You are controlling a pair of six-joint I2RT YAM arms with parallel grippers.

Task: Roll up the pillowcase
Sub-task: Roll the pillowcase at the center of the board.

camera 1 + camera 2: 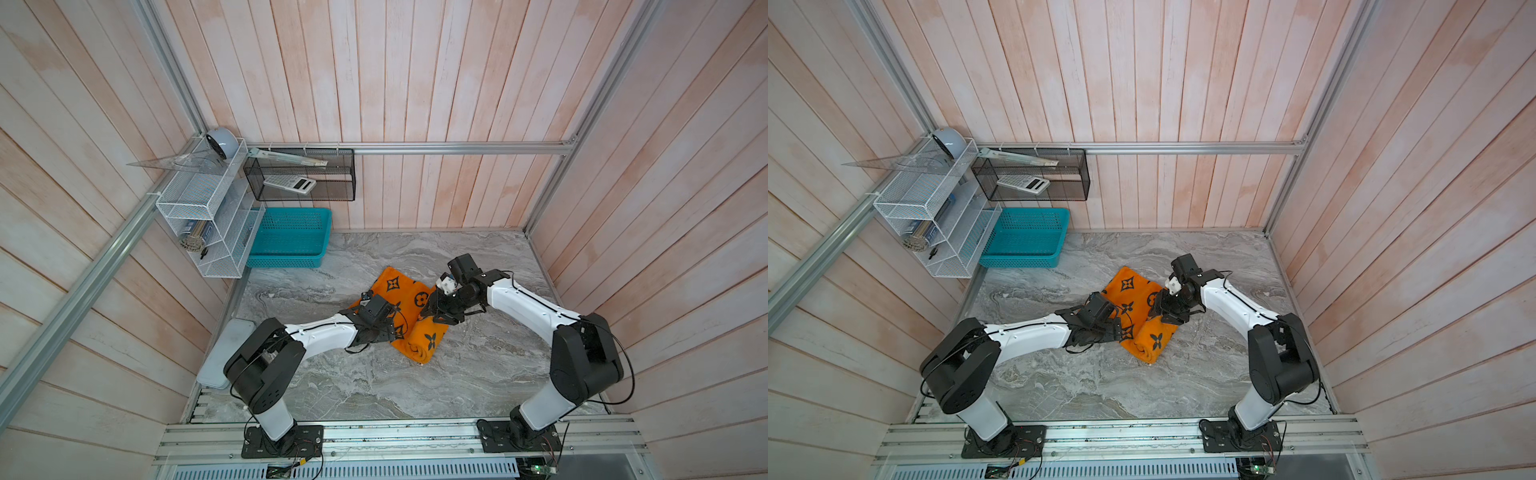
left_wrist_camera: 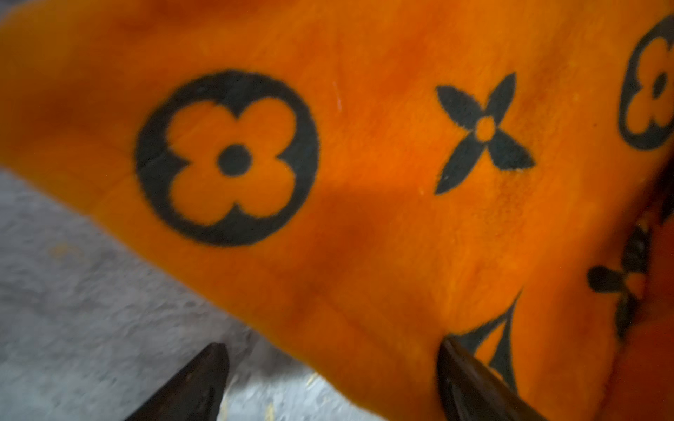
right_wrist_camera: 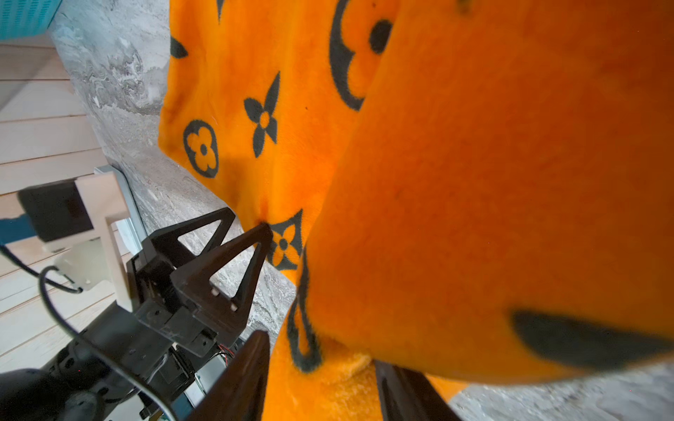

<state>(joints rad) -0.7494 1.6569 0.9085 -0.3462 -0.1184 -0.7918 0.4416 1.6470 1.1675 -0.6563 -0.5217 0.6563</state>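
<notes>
The orange pillowcase (image 1: 395,289) (image 1: 1129,291) with black flower prints lies mid-table, partly rolled. Its roll (image 1: 428,338) (image 1: 1154,338) sits along the right side, and a flat part spreads to the left. My left gripper (image 1: 390,332) (image 2: 332,346) is open at the flat part's near-left edge, with one fingertip (image 2: 448,346) pressing on the cloth and the other over bare table. The right wrist view also shows it, the left gripper (image 3: 248,220). My right gripper (image 1: 432,313) (image 3: 321,350) stands at the roll's far end, jaws apart, with plush cloth between them.
A teal basket (image 1: 291,237) stands at the back left of the marble table (image 1: 478,374). A white wire rack (image 1: 208,216) and a black mesh basket (image 1: 299,174) hang on the walls. A pale flat lid (image 1: 226,353) lies at the table's left edge.
</notes>
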